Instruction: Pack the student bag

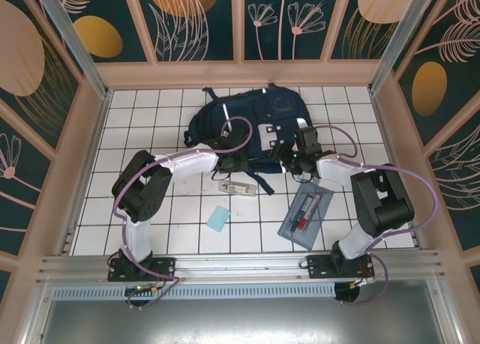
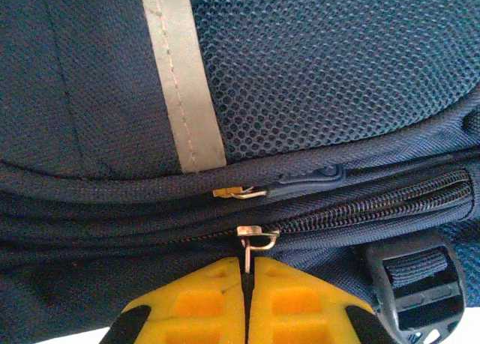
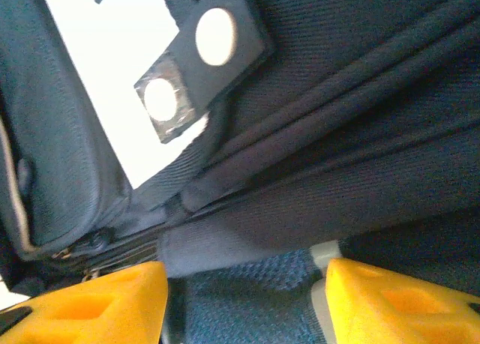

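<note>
The student bag (image 1: 247, 123) lies at the far middle of the counter (image 1: 150, 119). My left gripper (image 2: 246, 284) pinches its metal zipper pull (image 2: 248, 240). My right gripper (image 3: 247, 299) is spread over the bag's fabric, further right. I judge this to be the opening step. Next, the right should clamp the fabric while the left draws the pull along. The pencil case (image 1: 306, 213) waits nearer, to the right.

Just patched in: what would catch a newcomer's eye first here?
The navy student bag lies far-centre on the white table. The left gripper has its yellow jaws shut on a metal zipper pull; the right gripper has jaws open over bag fabric. A grey pencil case lies nearer, on the right.
</note>
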You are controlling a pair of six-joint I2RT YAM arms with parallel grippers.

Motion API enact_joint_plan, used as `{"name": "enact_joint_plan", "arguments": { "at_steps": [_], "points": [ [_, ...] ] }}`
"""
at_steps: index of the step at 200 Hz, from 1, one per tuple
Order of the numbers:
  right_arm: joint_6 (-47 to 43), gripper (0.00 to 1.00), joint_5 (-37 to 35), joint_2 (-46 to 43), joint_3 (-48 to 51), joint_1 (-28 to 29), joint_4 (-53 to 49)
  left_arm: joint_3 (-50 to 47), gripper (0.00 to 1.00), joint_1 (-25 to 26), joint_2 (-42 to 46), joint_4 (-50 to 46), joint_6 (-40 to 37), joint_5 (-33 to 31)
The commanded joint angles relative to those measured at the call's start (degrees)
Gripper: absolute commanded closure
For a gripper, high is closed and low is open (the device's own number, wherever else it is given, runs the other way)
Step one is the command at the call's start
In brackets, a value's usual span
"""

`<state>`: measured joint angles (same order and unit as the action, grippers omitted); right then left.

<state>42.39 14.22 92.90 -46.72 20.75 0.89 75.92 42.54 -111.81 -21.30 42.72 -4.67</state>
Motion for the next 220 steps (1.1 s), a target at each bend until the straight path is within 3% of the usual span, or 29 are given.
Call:
{"name": "enact_joint_plan", "arguments": {
  "at_steps": [1, 44, 92, 122, 167, 188, 220],
  "points": [
    [0.83, 0.41, -7.85, 3.06, -0.48, -1.0, -0.29, 3.36, 1.0, 0.09, -0.07, -4.67, -4.79, -5.27],
    [2.26, 0.42, -12.45, 5.7, -0.74, -4.71, -0.39, 4.41, 1.0, -0.78, 0.83, -12.23, -12.17, -11.73],
    [-0.16, 0.44, -11.89, 8.33, -5.25, -8.48, -0.94, -1.19, 1.0, -6.94, 3.63, -9.69, -14.21, -9.12],
    [-2.2, 0.44, -12.35, 11.17, -9.82, -10.29, -2.24, -0.78, 1.0, -8.16, 5.21, -8.38, -14.99, -8.06],
    [-5.48, 0.43, -7.56, 14.14, -19.65, -11.03, -6.38, -0.49, 1.0, -8.02, 9.2, -3.04, -11.61, 8.42],
    [-3.66, 0.41, -1.77, 9.52, -19.2, -10.96, -6.11, -1.86, 1.0, -8.02, 11.47, 3.32, -6.85, 16.65],
    [0.3, 0.38, 7.5, 0.36, -15.25, -9.6, -5.57, -0.84, 1.0, -7.28, 12.23, 11.81, -0.73, 22.13]
  ]
}}
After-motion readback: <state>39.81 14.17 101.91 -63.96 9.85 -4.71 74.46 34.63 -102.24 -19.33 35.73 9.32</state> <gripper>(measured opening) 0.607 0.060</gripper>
